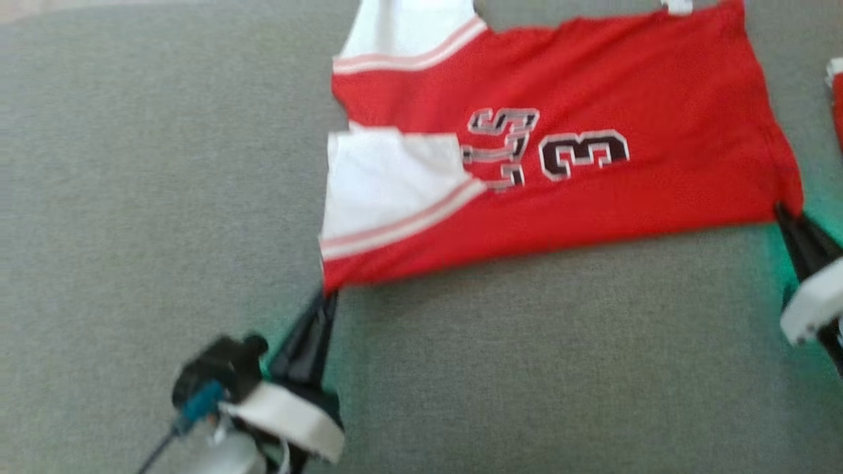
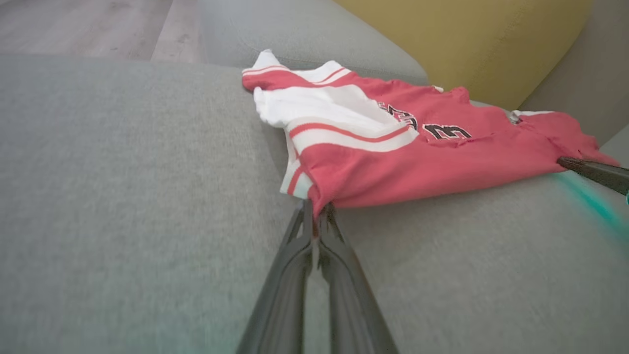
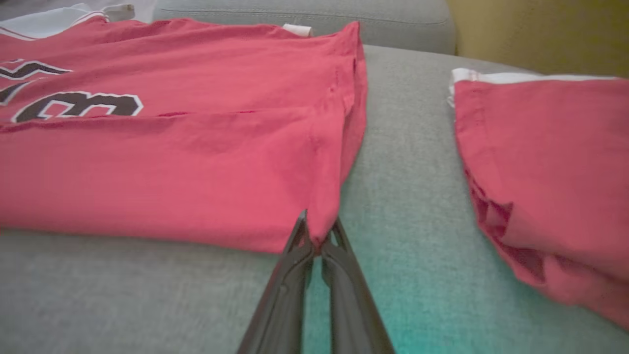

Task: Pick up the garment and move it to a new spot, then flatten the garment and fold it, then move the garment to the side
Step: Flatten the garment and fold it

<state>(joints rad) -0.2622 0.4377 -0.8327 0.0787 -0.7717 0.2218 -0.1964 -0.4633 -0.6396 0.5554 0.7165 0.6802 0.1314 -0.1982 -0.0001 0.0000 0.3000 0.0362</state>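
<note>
Red and white, the garment (image 1: 625,79) lies spread on the grey sofa cushion (image 1: 132,197). Its long axis runs left to right across the robot's front, with the near edge toward both arms. The left gripper (image 1: 326,297) is closed on the near-left corner and the right gripper (image 1: 785,214) on the near-right one (each pinching only a little cloth). Both arms reach forward low, fingers slanted down to the cushion. A second red garment (image 3: 550,172) lies apart, to the right.
</note>
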